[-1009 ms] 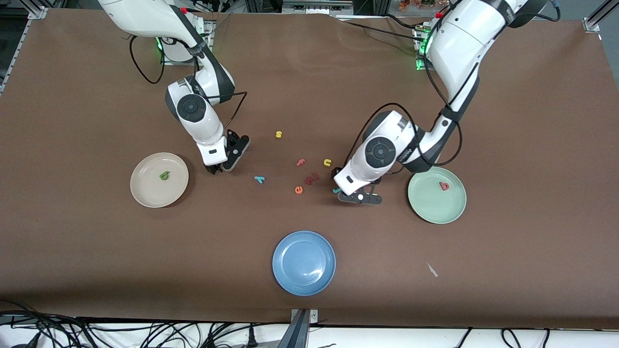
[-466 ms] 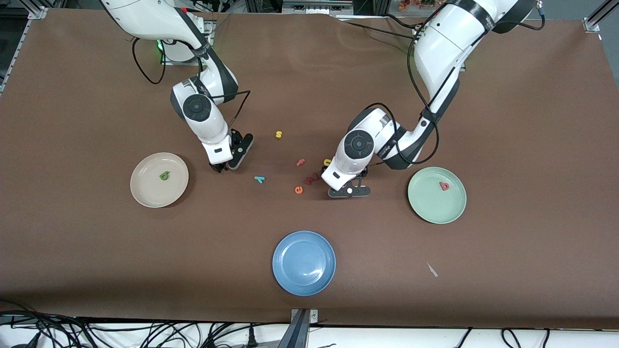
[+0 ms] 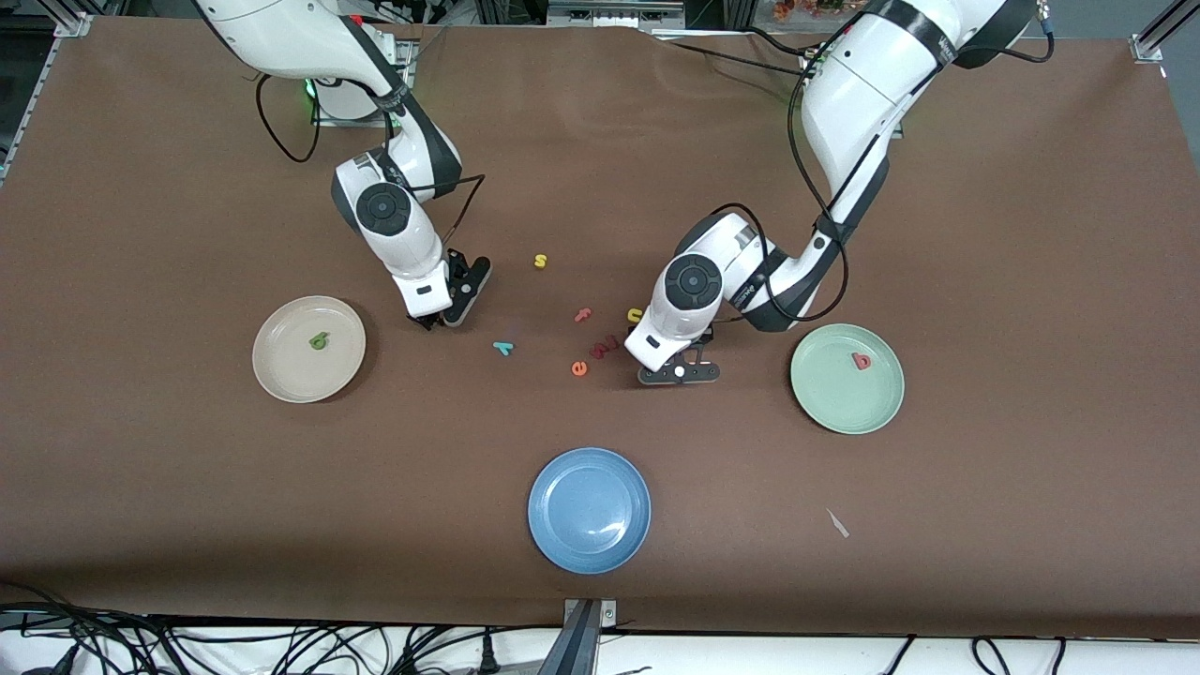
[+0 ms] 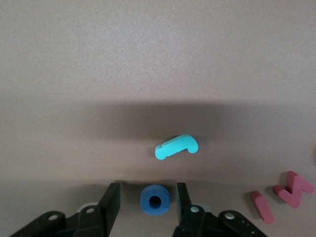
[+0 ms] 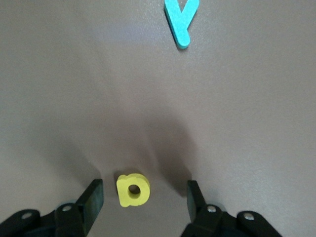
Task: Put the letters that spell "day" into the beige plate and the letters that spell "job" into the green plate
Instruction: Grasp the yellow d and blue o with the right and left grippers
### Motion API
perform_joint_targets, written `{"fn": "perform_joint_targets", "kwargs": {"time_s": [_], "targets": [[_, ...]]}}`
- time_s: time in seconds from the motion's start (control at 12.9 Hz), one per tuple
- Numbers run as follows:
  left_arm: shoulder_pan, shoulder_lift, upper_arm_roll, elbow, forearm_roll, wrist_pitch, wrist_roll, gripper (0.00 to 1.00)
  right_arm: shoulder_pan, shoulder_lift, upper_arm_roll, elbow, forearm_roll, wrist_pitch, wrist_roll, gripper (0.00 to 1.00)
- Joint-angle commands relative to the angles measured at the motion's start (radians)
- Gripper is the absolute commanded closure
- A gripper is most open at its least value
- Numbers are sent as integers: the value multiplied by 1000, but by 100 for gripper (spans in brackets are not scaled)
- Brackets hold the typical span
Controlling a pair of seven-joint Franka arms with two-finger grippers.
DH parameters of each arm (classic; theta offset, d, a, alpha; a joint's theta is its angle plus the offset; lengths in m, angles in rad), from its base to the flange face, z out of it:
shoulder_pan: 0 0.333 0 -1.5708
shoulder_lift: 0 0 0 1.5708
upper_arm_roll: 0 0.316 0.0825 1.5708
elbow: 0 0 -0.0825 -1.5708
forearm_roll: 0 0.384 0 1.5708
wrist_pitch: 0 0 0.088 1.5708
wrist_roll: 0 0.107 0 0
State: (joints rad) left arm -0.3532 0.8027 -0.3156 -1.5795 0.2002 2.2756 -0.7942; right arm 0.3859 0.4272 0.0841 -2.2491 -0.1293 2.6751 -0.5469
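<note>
Both grippers [image 4: 145, 207] [image 5: 143, 200] low, jaws apart

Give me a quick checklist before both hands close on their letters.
1. Blue o between left hand fingers: ok.
2. Yellow a between right hand fingers: ok, though off-centre.
3. Teal j outside the left hand's grip: ok.
4. Green plate holds only the red b: ok.
5. Beige plate holds only the green d: ok.
6. Fingers touching letters: cannot tell.
</note>
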Motion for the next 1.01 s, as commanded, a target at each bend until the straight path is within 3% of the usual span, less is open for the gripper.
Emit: {"fn": "perform_joint_targets", "kwargs": {"time_s": [0.0, 0.23, 0.39, 0.47, 0.62, 0.7, 0.93], "targets": [[-7, 1, 3, 0, 21, 1, -23, 47, 2, -8, -1, -18, -13, 20, -10, 40], [-15, 3, 3, -2, 21, 1, -45, 47, 1, -2, -1, -20, -13, 20, -8, 47], [-15, 1, 3, -2, 21, 1, -48, 56, 1, -1, -1, -20, -13, 20, -5, 53], [-16, 1, 1, -2, 22, 1, -48, 64, 1, -1, -1, -20, -13, 20, -4, 54], [-15, 1, 1, -2, 21, 1, -48, 91, 1, -1, -1, -20, -13, 20, -4, 58], [-12, 1, 1, -1, 21, -4, -48, 98, 2, -1, -1, -18, -13, 20, -4, 62], [10, -14, -2, 1, 21, -11, -36, 99, 1, -1, -1, -18, -13, 20, -2, 68]]}}
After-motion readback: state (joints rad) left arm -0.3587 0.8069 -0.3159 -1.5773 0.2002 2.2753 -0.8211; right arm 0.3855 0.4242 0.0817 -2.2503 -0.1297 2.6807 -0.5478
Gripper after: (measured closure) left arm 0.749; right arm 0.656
